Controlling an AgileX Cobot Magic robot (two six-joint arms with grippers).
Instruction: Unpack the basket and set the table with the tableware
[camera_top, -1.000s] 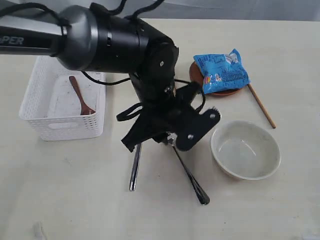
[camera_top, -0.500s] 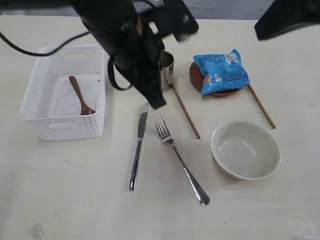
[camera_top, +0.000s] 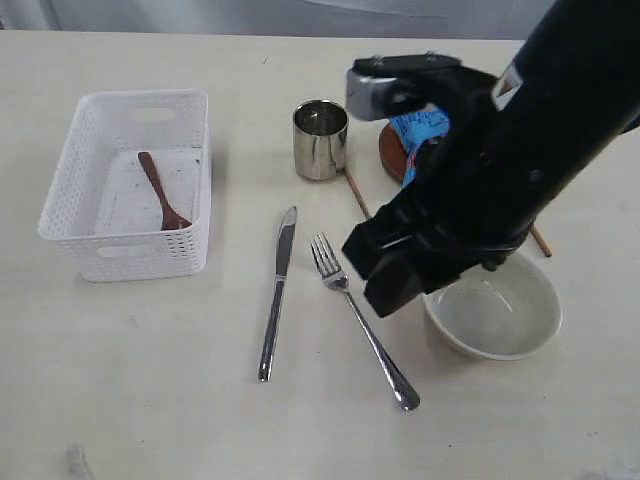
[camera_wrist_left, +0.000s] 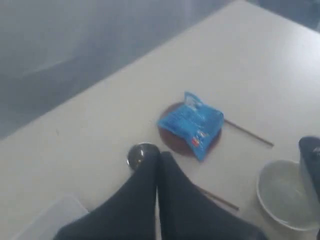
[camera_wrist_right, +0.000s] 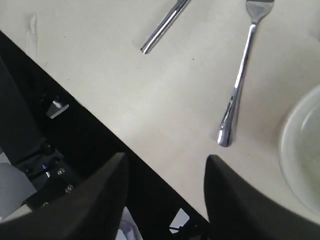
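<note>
Pale cream counter (camera_top: 150, 420) fills the exterior view: the white basket (camera_top: 70, 215) at its left holds the wooden spoon (camera_top: 160, 190), while cup (camera_top: 320, 140), knife (camera_top: 277, 295), fork (camera_top: 360, 320) and bowl (camera_top: 500, 320) sit outside it. The left wrist view shows the left hand (camera_wrist_left: 158, 159) pressed together, empty. The right wrist view shows the right hand (camera_wrist_right: 166, 160) spread, empty, near the fork.

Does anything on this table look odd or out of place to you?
Yes: a blue snack bag lies on the brown plate, and the two chopsticks lie split, one either side of it, rather than paired. A wooden spoon lies in the basket.
</note>
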